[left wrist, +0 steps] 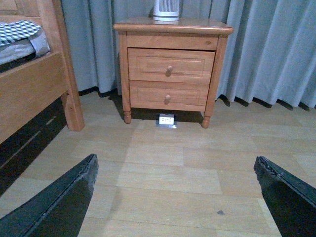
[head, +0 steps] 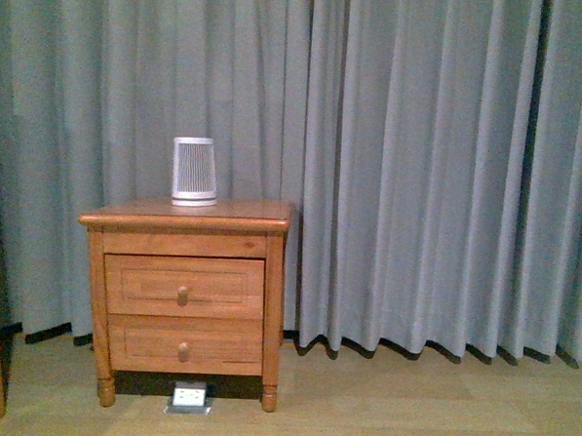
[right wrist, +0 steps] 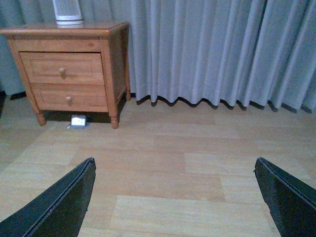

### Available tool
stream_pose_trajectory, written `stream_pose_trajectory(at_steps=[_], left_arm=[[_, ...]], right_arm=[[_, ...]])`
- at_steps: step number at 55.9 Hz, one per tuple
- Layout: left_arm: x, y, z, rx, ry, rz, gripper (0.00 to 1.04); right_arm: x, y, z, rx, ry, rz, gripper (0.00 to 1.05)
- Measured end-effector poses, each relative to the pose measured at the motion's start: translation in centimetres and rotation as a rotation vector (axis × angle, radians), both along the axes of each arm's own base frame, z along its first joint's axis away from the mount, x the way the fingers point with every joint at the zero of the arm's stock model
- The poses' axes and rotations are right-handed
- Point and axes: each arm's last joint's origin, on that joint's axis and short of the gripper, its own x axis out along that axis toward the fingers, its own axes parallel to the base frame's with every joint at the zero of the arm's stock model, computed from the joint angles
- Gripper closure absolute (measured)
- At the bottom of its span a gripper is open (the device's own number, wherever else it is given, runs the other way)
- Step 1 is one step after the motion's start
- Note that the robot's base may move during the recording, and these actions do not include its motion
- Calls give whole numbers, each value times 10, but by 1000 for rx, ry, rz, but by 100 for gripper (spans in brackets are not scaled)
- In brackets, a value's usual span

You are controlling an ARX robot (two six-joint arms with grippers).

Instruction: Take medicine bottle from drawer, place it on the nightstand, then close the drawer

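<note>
The orange-brown nightstand (head: 189,216) stands against the grey curtain; it also shows in the left wrist view (left wrist: 173,25) and the right wrist view (right wrist: 64,30). Its upper drawer (head: 183,287) is shut, with a small wooden knob; it shows too in the wrist views (left wrist: 170,65) (right wrist: 61,68). The medicine bottle is out of view. My left gripper (left wrist: 175,197) is open and empty, over bare floor well short of the nightstand. My right gripper (right wrist: 174,197) is open and empty, over floor far from the nightstand. Neither arm shows in the front view.
A ribbed white device (head: 194,172) stands on the nightstand top. The lower drawer (head: 184,344) is shut. A floor socket plate (head: 189,396) lies under the nightstand. A wooden bed frame (left wrist: 34,84) stands beside it. Grey curtain (head: 440,167) hangs behind.
</note>
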Motion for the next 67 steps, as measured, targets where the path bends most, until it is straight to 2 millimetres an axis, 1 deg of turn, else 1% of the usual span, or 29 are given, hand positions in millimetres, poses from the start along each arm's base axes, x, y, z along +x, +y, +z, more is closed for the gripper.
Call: stream_pose_trajectory(at_steps=[67], left_arm=[[0,0,0,0,0,0,7]], right_arm=[[0,0,0,0,0,0,7]])
